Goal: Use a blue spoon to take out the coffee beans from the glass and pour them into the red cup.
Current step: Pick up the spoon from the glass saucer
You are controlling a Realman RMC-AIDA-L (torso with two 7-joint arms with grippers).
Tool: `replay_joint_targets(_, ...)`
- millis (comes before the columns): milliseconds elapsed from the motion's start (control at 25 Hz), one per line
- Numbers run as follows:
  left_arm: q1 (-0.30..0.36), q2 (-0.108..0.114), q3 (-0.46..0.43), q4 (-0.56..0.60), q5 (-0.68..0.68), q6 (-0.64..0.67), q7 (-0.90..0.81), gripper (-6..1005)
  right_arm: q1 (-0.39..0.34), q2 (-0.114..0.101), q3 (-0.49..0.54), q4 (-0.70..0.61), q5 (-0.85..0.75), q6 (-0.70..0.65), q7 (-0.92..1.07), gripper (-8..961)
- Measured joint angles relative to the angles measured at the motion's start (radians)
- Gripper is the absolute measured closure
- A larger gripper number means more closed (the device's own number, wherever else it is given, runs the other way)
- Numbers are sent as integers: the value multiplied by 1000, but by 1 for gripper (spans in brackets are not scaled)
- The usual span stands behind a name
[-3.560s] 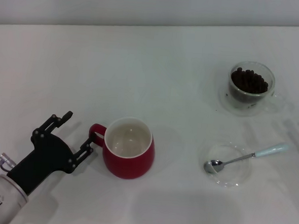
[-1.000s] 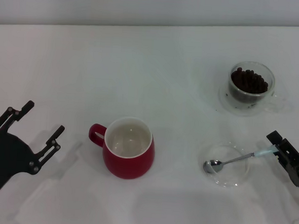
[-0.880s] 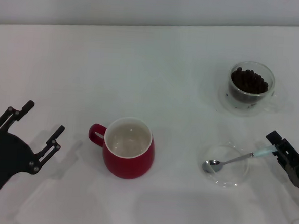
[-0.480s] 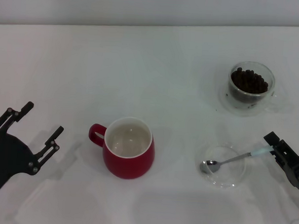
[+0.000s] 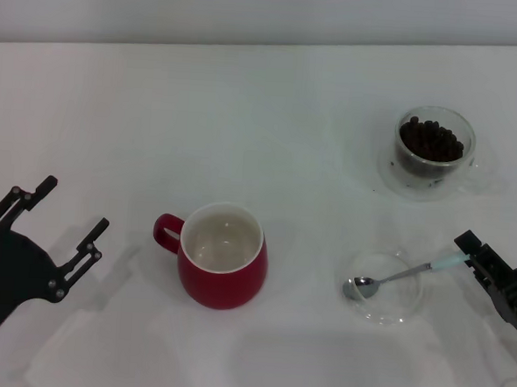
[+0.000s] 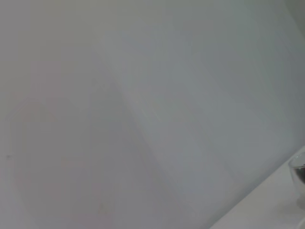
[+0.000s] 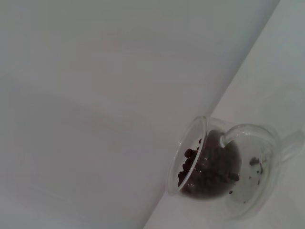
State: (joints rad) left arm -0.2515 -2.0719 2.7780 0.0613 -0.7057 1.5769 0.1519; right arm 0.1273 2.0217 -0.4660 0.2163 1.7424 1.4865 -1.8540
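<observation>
My right gripper (image 5: 467, 253) sits low at the table's right edge, closing on the pale tip of the blue spoon (image 5: 400, 274), as far as I can judge; the contact itself is small and partly hidden. The spoon's metal bowl rests in the flat clear dish (image 5: 382, 285), handle slanting right and away. My left gripper (image 5: 52, 230) hangs wide open and empty at the near left, apart from the red cup (image 5: 222, 254).

My fingers are closing right at the handle's end, so the spoon could pivot or slip when I lift, and the bowl could drag the light dish along with it.

The glass (image 5: 434, 148) with the coffee beans (image 5: 430, 139) stands on its saucer at the far right, well apart from the dish. Its mouth is wide, but a tilted entry could tip it or scatter beans.

The table (image 5: 272, 115) lies bare between glass and cup, giving room to carry leftward, though I am working close to the right edge.
</observation>
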Motion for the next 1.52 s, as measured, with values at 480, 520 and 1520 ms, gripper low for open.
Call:
replay_joint_targets(480, 0, 1, 0, 0, -2, -2, 0, 306, 5, 0, 2, 0, 0, 0, 0, 659)
replay_joint_targets(520, 0, 0, 0, 0, -2, -2, 0, 306, 5, 0, 2, 0, 0, 0, 1, 673)
replay_joint_targets(1520, 0, -8, 0, 6, -101, -12, 17, 307, 21, -9, -1, -76, 0, 80, 69, 782)
